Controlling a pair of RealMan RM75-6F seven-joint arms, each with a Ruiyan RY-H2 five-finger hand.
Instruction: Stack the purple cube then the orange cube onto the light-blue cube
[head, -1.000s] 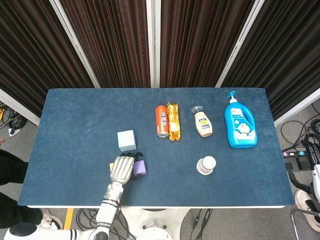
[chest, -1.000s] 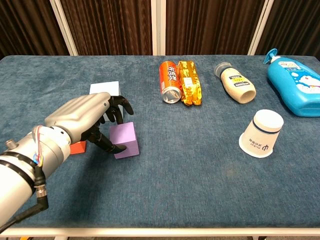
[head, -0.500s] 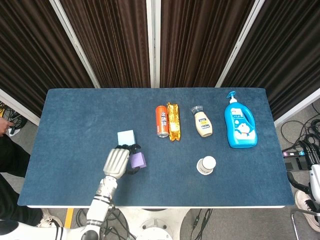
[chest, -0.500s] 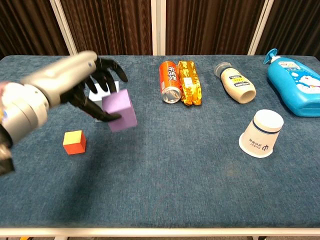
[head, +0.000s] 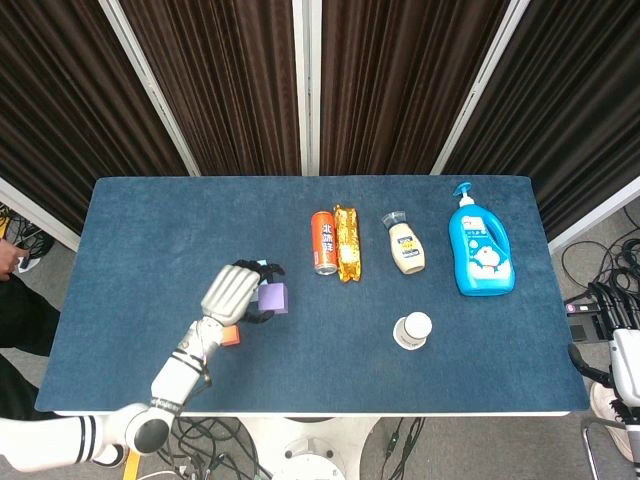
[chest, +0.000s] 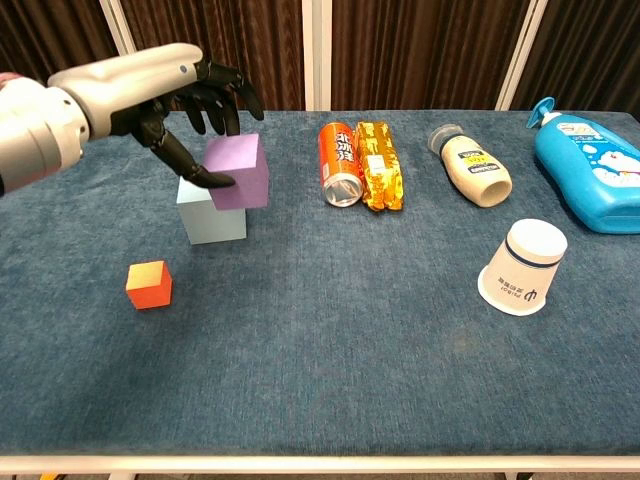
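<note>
- Since one second ago our left hand (chest: 170, 85) has lifted the purple cube (chest: 238, 171) from the table, where it lay beside the orange cube (chest: 149, 284), and carried it away from us.
- Now the hand pinches the purple cube between the thumb and the other fingers, in the air and a little tilted.
- The cube hangs at the upper right corner of the light-blue cube (chest: 208, 218), not yet centred over it; we cannot tell if they touch.
- We judge the coming move turns on this: the light-blue cube's top lies a little to the left of and below the held cube, so the cube must shift left, level out, and go down.
- The orange cube waits on the table, near the left hand.
- Our right hand is seen only in the head view, at the right edge, beside the table.
</note>
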